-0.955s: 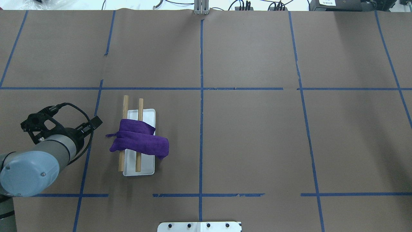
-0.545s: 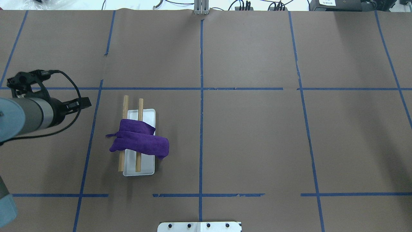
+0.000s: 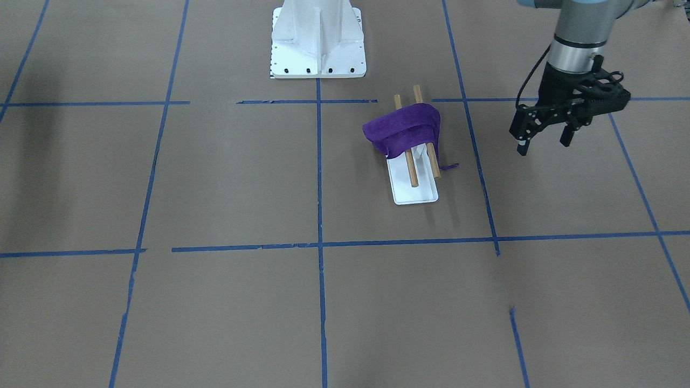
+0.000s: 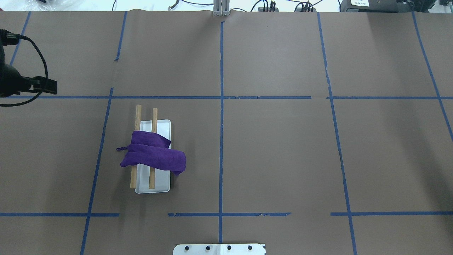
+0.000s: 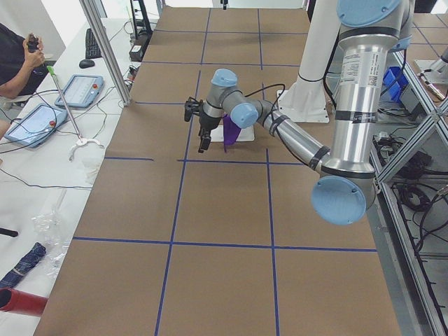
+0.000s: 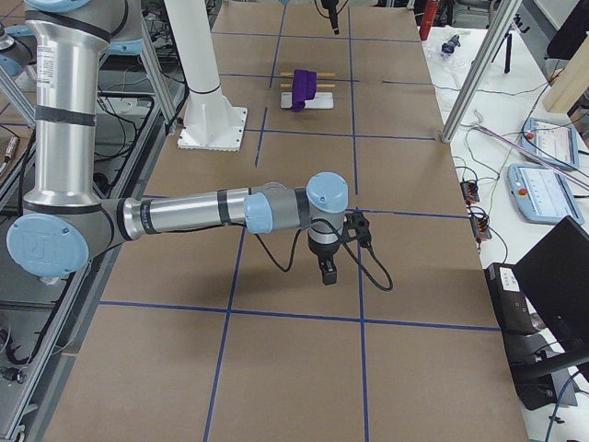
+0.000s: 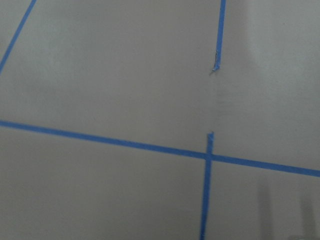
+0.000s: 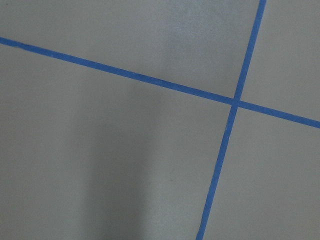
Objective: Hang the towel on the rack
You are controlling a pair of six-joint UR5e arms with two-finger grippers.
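Purple towel (image 3: 401, 130) lies bunched across rack (image 3: 423, 192); left jaws apart, empty; right jaws apart.

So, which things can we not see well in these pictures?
Right gripper: out of frame in the overhead view; seen open in the exterior right view.
Left gripper: mostly cut off by the left edge in the overhead view.
Rack: its middle is hidden under the towel in the overhead view.
Wrist views: only table, no towel.
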